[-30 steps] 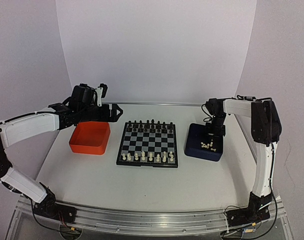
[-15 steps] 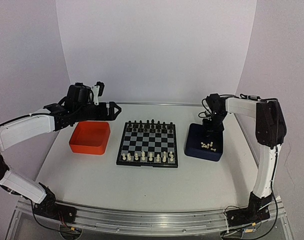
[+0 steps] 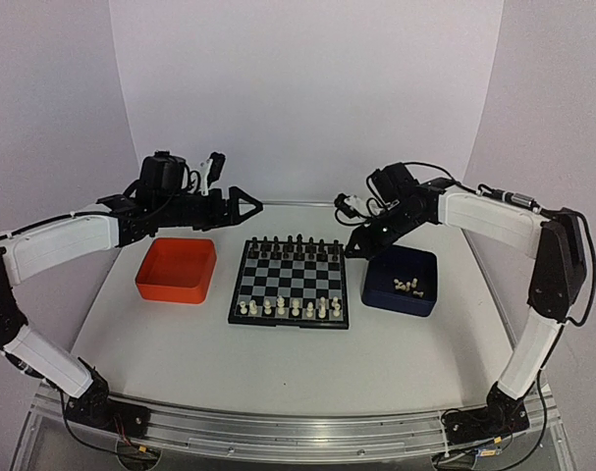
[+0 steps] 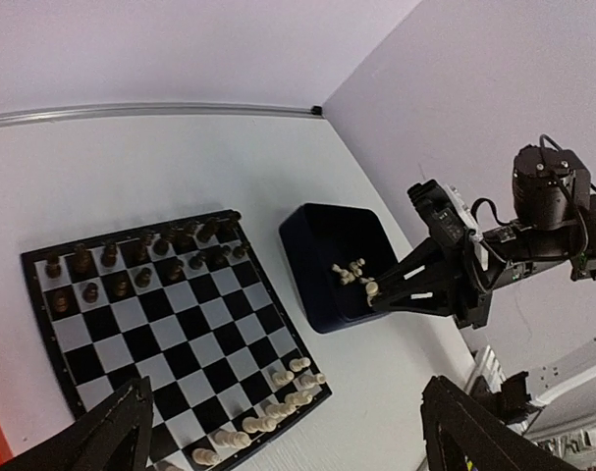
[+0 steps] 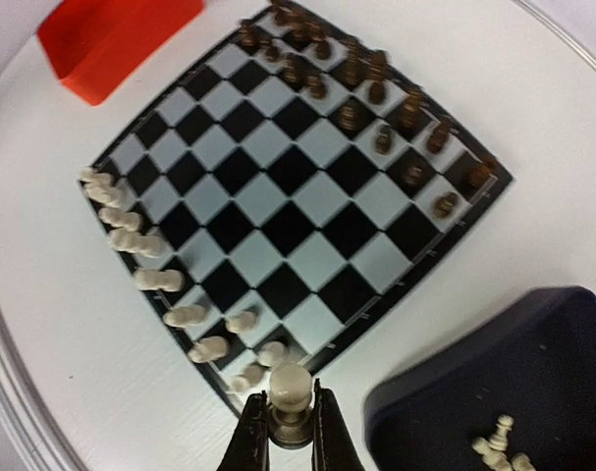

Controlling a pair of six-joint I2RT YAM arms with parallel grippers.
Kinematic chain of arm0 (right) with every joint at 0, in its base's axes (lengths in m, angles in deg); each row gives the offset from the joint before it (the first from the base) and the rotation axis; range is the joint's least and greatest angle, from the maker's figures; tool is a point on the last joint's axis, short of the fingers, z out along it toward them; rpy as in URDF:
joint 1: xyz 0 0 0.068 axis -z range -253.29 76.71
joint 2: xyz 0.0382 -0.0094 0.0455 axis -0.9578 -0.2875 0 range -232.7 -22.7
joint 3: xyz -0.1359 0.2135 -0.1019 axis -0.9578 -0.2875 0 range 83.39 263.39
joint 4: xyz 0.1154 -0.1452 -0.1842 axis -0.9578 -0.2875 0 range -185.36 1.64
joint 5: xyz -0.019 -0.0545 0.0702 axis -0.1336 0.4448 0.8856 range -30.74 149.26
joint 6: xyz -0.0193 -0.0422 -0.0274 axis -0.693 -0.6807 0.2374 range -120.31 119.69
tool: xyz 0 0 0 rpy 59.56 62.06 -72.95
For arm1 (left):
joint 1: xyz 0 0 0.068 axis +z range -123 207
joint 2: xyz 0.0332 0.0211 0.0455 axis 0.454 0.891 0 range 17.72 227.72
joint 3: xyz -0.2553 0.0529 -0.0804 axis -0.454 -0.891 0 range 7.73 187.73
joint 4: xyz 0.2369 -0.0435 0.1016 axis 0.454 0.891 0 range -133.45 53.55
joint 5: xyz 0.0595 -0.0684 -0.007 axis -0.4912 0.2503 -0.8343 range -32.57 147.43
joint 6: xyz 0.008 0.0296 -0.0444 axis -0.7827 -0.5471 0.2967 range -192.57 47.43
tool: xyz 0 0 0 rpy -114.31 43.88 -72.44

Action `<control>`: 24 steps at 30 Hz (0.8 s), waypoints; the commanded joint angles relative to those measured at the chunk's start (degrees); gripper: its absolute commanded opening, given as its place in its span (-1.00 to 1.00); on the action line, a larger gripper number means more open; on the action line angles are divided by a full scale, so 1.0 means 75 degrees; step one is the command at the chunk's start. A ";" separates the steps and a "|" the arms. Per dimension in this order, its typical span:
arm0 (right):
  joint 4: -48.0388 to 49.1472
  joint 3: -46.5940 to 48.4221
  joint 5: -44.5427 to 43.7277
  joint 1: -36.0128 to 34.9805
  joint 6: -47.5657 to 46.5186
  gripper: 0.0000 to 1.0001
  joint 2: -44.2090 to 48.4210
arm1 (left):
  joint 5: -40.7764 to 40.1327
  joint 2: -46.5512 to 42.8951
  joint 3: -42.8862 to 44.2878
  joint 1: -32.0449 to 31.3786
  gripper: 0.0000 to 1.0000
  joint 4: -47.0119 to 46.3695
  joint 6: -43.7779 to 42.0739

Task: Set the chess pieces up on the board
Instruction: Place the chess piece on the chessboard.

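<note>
The board [image 3: 290,280] lies mid-table, with cream-white chess pieces [image 3: 288,308] along its near edge and black ones [image 3: 296,246] at the far edge. My right gripper [image 3: 352,247] hovers beside the board's right side, shut on a cream-white pawn [image 5: 290,386]; in the right wrist view the right gripper [image 5: 290,432] hangs over the board's corner [image 5: 288,211]. More chess pieces [image 3: 407,286] lie in the dark blue tray [image 3: 386,292]. My left gripper [image 3: 243,203] is open and empty, in the air behind the board's far left corner.
An orange tray [image 3: 177,270] stands left of the board. In the left wrist view the board [image 4: 170,324], the blue tray [image 4: 317,235] and the right arm's wrist [image 4: 548,196] show. White walls enclose the table at the back and sides.
My right gripper rose out of the blue tray with a pawn and moved left to the board's right edge. My left arm swung right, from above the orange tray toward the board.
</note>
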 commanded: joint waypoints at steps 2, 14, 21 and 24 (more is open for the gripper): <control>0.0571 0.0460 0.2140 -0.0238 -0.0306 -0.99 -0.0021 | 0.2000 0.1183 0.0904 -0.0181 0.74 -0.0894 0.0580; 0.0772 0.0716 0.2774 -0.0480 -0.0689 -0.99 -0.0306 | 0.2774 0.2938 0.1956 -0.0924 0.34 -0.1137 0.1028; 0.0779 0.0570 0.2790 -0.0495 -0.0878 -0.99 -0.0229 | 0.2701 0.3275 0.2092 -0.1216 -0.07 -0.1260 0.1179; 0.0807 0.0502 0.2802 -0.0494 -0.0926 -1.00 -0.0135 | 0.2678 0.3353 0.2152 -0.1279 -0.33 -0.1212 0.1252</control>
